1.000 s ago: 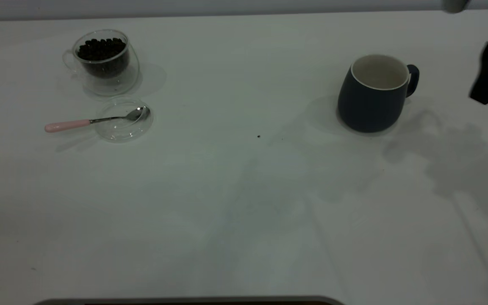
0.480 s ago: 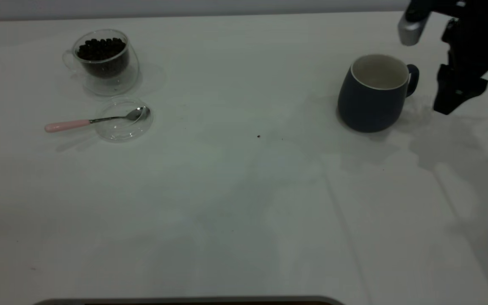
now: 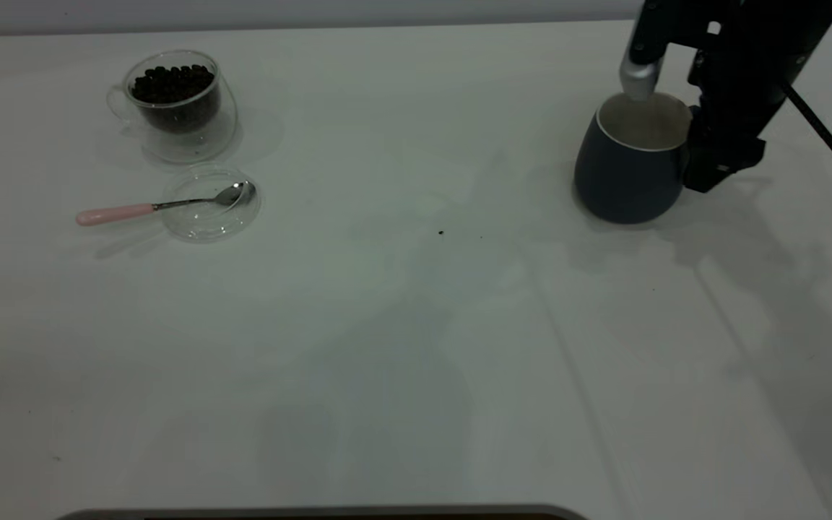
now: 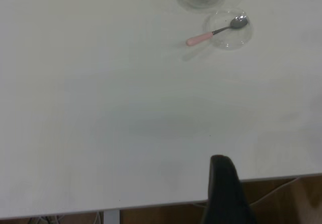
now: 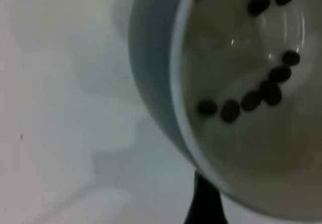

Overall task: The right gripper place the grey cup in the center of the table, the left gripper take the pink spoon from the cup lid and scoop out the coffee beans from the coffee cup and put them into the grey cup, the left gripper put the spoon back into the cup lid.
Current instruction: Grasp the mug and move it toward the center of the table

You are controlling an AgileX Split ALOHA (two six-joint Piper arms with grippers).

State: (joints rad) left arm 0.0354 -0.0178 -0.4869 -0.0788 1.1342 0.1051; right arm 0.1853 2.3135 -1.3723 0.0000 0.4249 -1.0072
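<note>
The grey cup (image 3: 629,173) stands at the table's (image 3: 387,325) right rear. My right gripper (image 3: 713,155) hangs down at its handle side, touching or nearly touching the wall and hiding the handle. In the right wrist view the cup (image 5: 151,58) fills the right part of the frame, with several coffee beans (image 5: 261,95) inside and the gripper's black tip (image 5: 206,199) just outside the rim. The coffee cup (image 3: 174,101), full of beans (image 3: 172,83), stands at the left rear. The pink spoon (image 3: 134,211) rests with its bowl in the cup lid (image 3: 199,227). My left gripper (image 4: 221,183) hovers far from them, near the table edge.
A tiny dark speck (image 3: 440,232) lies near the middle of the table. A black cable (image 3: 831,144) runs down to the right of the right arm. A dark curved edge (image 3: 315,514) borders the table's near side. The left wrist view shows the spoon (image 4: 206,36) and the lid (image 4: 226,45) far off.
The right arm has come in from the far right edge and dropped to the grey cup's handle side. The cup, spoon, lid and coffee cup stay where they were.
</note>
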